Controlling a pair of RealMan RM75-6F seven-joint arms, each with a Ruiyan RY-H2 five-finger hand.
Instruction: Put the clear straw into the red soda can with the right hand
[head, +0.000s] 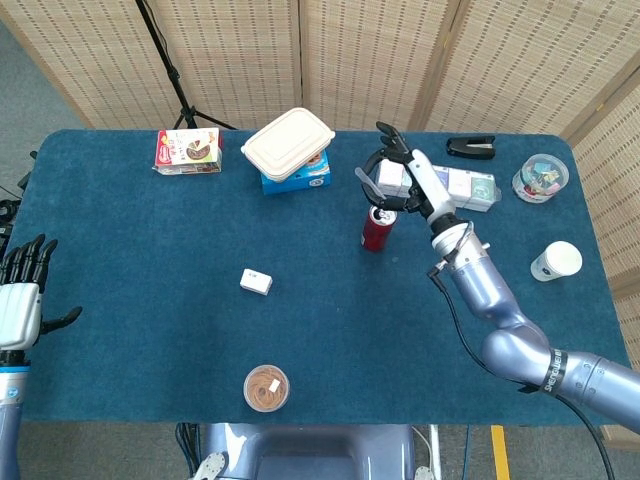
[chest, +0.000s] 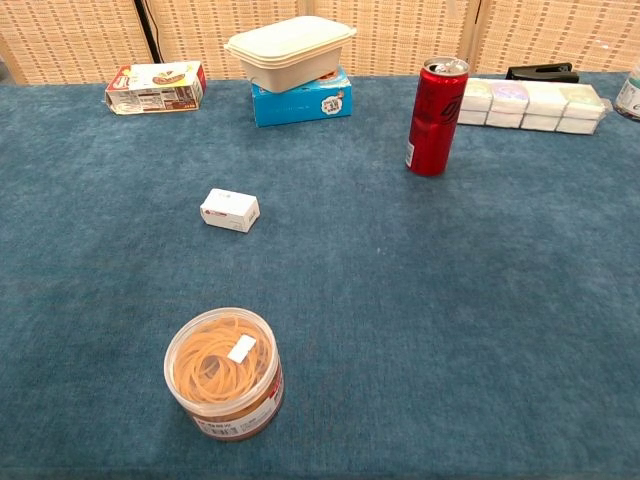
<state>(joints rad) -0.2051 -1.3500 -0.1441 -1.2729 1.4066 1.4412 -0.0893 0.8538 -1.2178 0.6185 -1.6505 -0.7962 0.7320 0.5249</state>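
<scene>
The right hand (head: 403, 180) hangs over the red soda can (head: 377, 228), its fingers curled around the clear straw (head: 372, 187), which it pinches at a slant. The straw's lower end points down toward the can's open top; whether it touches the rim I cannot tell from above. In the chest view the can (chest: 435, 117) stands upright on the blue table (chest: 420, 300) with nothing showing above its top, since the hand is out of that frame.

At the can's 2 o'clock lies a row of small pastel boxes (head: 440, 184), partly behind the hand. At its 10 o'clock a cream lunch box (head: 288, 144) sits on a blue carton (head: 300, 176). Toward 8 o'clock rests a little white box (head: 256, 283), and further down that way a tub of rubber bands (chest: 224, 372).

The left hand (head: 22, 300) is at the table's far left edge, fingers spread and holding nothing.
</scene>
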